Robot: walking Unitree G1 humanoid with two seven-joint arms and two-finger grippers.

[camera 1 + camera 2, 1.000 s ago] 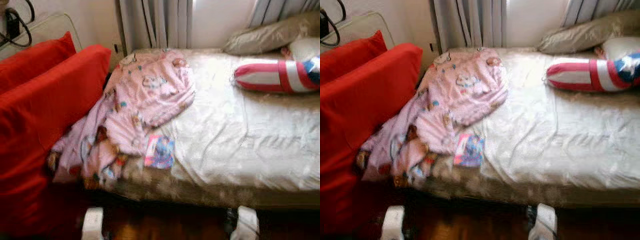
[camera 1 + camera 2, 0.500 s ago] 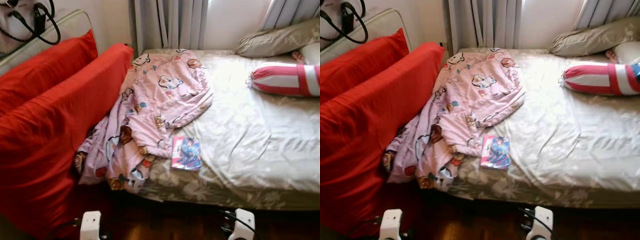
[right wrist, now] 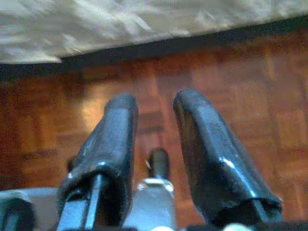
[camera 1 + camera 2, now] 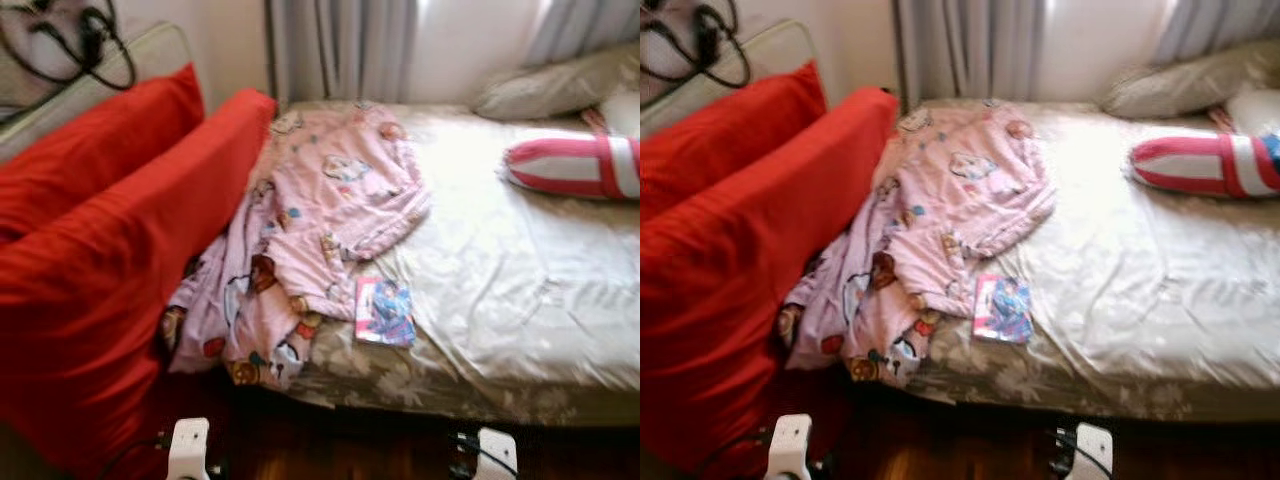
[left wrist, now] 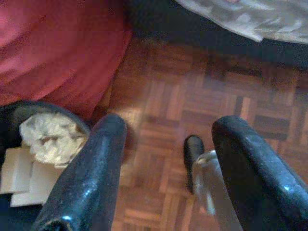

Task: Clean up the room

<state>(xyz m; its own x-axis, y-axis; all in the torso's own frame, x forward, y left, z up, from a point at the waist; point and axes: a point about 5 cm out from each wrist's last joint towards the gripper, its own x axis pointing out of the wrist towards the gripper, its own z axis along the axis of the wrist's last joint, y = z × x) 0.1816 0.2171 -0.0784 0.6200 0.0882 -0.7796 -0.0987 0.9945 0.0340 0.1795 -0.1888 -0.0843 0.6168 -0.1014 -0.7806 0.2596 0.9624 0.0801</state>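
Bed [image 4: 520, 300]: pink blanket [image 4: 320, 220] heaped along its left edge, spilling over the front corner.
Book [image 4: 384, 311]: near the bed's front edge, just beside the blanket.
Red cushions [image 4: 110, 260]: crowd the bed's left side.
Striped pillow [image 4: 575, 165]: far right.
Left gripper [image 5: 166, 163]: fingers wide, above parquet floor [image 5: 192, 91].
Right gripper [image 3: 154, 139]: fingers narrow, empty.

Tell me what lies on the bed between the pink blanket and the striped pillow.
Bare, wrinkled sheet, as both eye views show. The pink blanket ends mid-bed, the striped pillow lies at the far right, and the booklet sits nearer the front edge, below that stretch.
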